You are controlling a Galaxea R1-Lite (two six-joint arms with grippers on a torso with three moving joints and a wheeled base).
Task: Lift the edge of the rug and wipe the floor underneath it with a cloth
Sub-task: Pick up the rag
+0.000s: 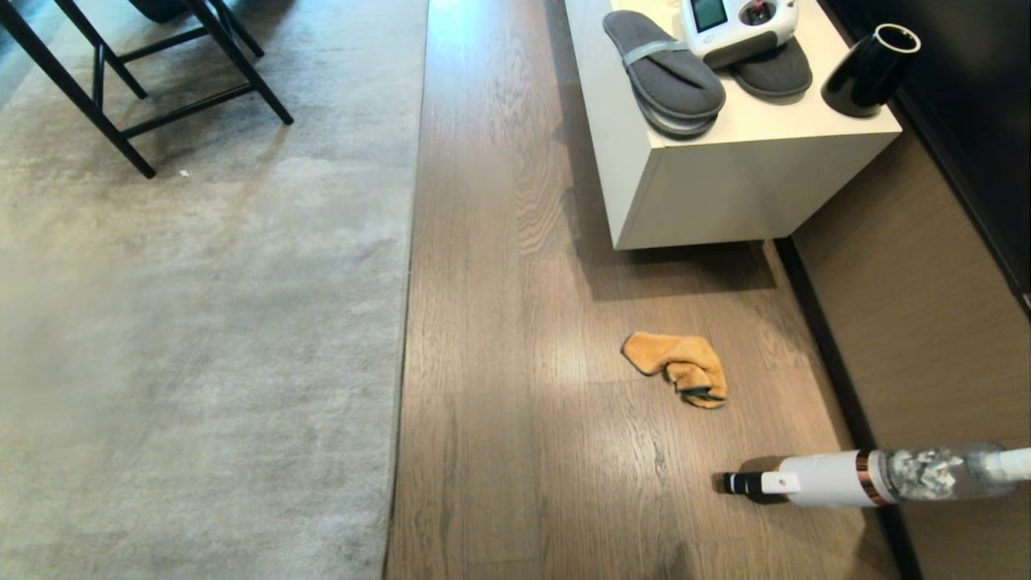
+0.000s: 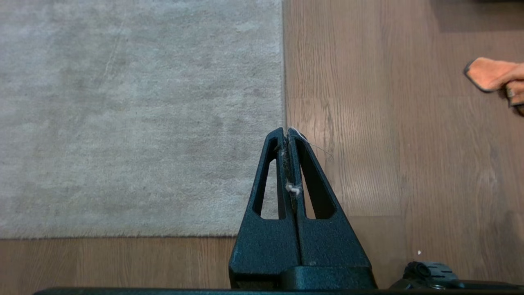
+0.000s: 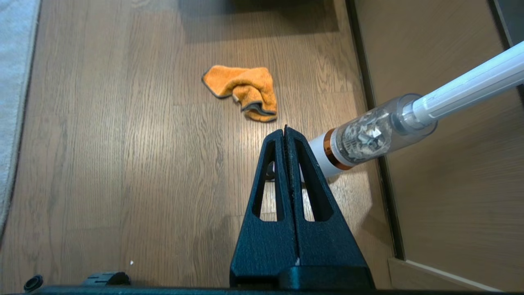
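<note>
Rug edge (image 1: 407, 266): we see it lying flat on the floor (image 1: 499, 338), running straight up the head view on our left half; the left wrist view also shows the rug's corner, flat as well.
Cloth (image 1: 678, 368): it lies crumpled on the bare floor, well apart from the rug edge, on our right side, in front of the counter (image 1: 757, 173). Its dark trim shows along the folds.
Left tool (image 2: 287, 132): clenched, fingers pressed together with nothing gripped; we see wisps of fluff caught between them. It hangs above the floor with its tip over the rug edge, near the corner.
Right tool (image 3: 285, 130): clenched and empty too, hanging above bare floor on the near side of the cloth, apart from it.
Vacuum (image 1: 866, 477): a white stick with a clear dust cup lies low across the floor on our right, near the wall, its dark end pointing toward the rug.
Counter: a white block carrying grey slippers (image 1: 664, 72), a white device (image 1: 737, 26) and a black cup (image 1: 868, 71).
Chair (image 1: 153, 72): black legs stand on the rug, far left.
</note>
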